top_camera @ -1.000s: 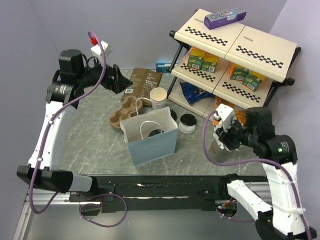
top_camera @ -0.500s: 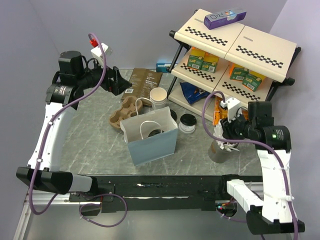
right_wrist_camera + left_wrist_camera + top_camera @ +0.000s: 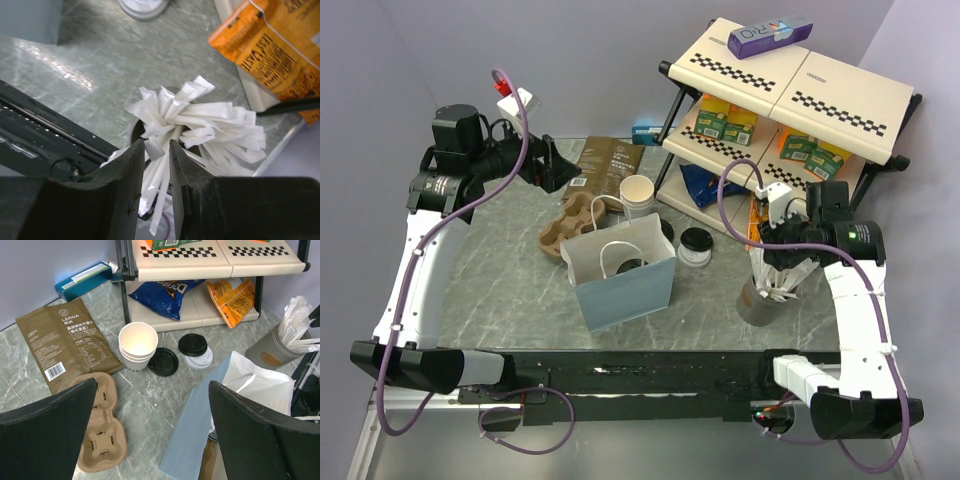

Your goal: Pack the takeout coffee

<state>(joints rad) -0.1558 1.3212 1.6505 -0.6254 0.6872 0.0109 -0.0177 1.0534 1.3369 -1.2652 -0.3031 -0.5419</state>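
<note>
A stack of white paper takeout cups [image 3: 638,196] stands open, with no lid on, beside the shelf; it also shows in the left wrist view [image 3: 137,344]. One black lid [image 3: 163,361] lies flat next to it. Another black lid [image 3: 193,344] rests on white lids. My left gripper [image 3: 558,163] is open and empty, high over the back left [image 3: 152,385]. My right gripper [image 3: 780,278] is over a grey holder [image 3: 757,306] of wrapped straws [image 3: 200,120]. Its jaws [image 3: 156,145] are nearly closed with a wrapped straw between them.
A blue paper bag [image 3: 625,290] stands open mid-table, something dark inside it. A brown pulp cup carrier [image 3: 570,225] and a flat brown coffee pouch [image 3: 605,165] lie behind it. A checkered shelf [image 3: 790,90] with snack packs fills the back right.
My right gripper has come down onto the straws. The left arm has barely moved.
</note>
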